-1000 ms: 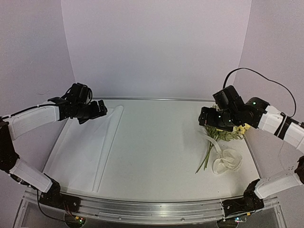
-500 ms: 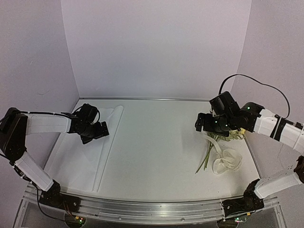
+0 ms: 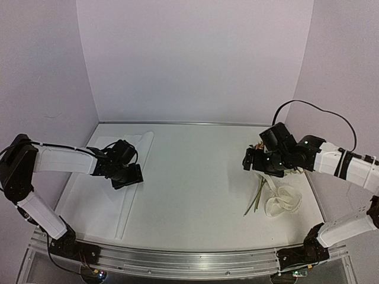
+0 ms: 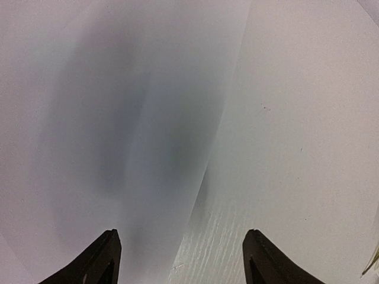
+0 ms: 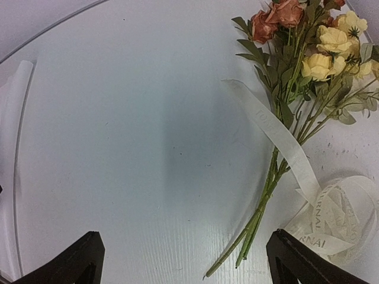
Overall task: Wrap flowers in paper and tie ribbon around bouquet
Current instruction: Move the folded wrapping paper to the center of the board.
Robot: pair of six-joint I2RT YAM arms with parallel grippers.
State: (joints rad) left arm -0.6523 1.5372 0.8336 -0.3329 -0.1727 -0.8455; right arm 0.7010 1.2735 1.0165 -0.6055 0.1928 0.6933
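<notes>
Low on the right of the top view, the ribbon [image 3: 283,201] lies in a loose coil, one tail draped across the thin green stems of the flowers [image 3: 258,198]. It looks limp and slick, likely to slide unless pinched flat. The stems should be light and springy, best taken at mid-length below the leaves, since the blooms would crush. At the left, the paper [image 3: 100,189] lies on the table [image 3: 195,183]. It looks thin, floppy and easily creased, so its right edge seems the place to nip. The left gripper [image 3: 131,176] hangs over that edge, fingers spread and empty. The right gripper [image 3: 251,160], spread wide, hovers near the flower heads, holding nothing.
</notes>
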